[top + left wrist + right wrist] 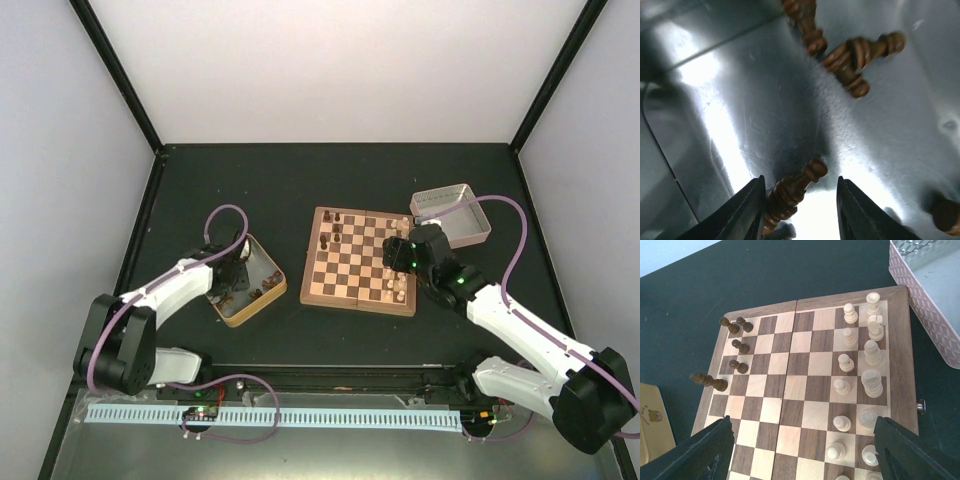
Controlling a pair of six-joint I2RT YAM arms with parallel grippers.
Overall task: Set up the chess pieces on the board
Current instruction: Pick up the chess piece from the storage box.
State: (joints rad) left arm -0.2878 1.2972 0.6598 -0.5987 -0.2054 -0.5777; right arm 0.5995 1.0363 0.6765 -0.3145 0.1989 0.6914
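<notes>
The board lies mid-table. A few dark chess pieces stand along its left side, also seen in the right wrist view. My left gripper is down inside the gold tin. In the left wrist view its jaws stand apart around a dark piece that lies against the left finger, with a wide gap to the right finger. More dark pieces lie on the tin's floor. My right gripper hovers open over the board with nothing between its fingers.
Pale cream pieces fill the board's right two columns. A pale pink tin sits just right of the board, seen also in the right wrist view. Black frame posts stand at the table's back corners.
</notes>
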